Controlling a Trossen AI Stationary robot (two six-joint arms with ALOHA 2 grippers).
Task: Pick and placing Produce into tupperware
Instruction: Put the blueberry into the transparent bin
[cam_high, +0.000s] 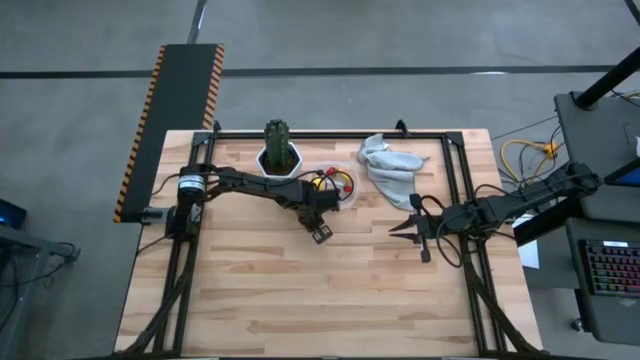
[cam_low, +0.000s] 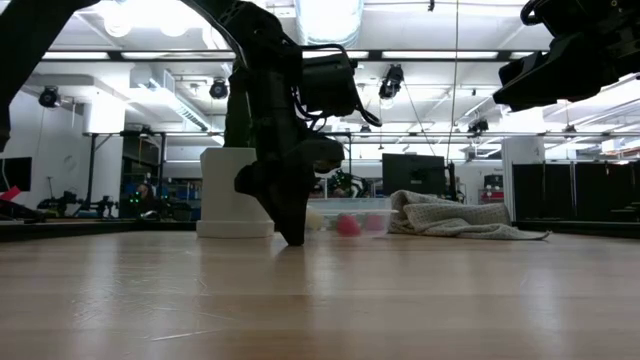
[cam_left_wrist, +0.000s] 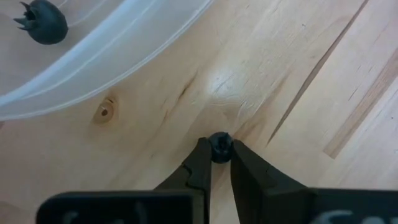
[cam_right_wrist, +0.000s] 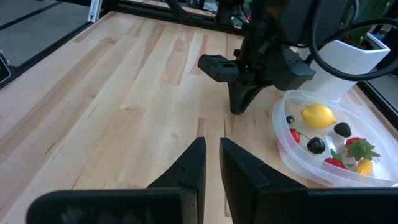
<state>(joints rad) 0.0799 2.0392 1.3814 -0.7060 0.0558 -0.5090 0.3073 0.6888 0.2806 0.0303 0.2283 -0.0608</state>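
the left claw (cam_left_wrist: 220, 163) is down at the worktop (cam_high: 300, 290) just beside the tupperware (cam_high: 343, 186), its two fingers pinched nearly together on a small dark berry (cam_left_wrist: 219, 147). the berry sits right at the fingertips and touches the wood, so this looks like the moment of the grasp itself: the tips come in low and steep because the piece is tiny and round and would roll away from a shallow approach. in the low view the left claw's tips meet the worktop in front of the white cactus pot (cam_low: 234, 193).

the tupperware lies near the worktop's back edge, between the cactus pot and a crumpled grey cloth (cam_high: 390, 165). it already holds most of the produce: a yellow lemon (cam_right_wrist: 318, 116), dark round berries (cam_right_wrist: 316, 145), red berry-like pieces (cam_right_wrist: 357, 146) and a yellow-orange piece (cam_right_wrist: 364, 166) by the rim. another dark berry (cam_left_wrist: 43, 22) shows through the clear wall in the left wrist view. the held berry lies just outside that rim, so the carry should be short; the likely risk is it squirting out of so narrow a pinch.

the right claw (cam_right_wrist: 211, 163) waits well apart on the right side, hovering over bare wood with its fingers a narrow gap apart and nothing between them.
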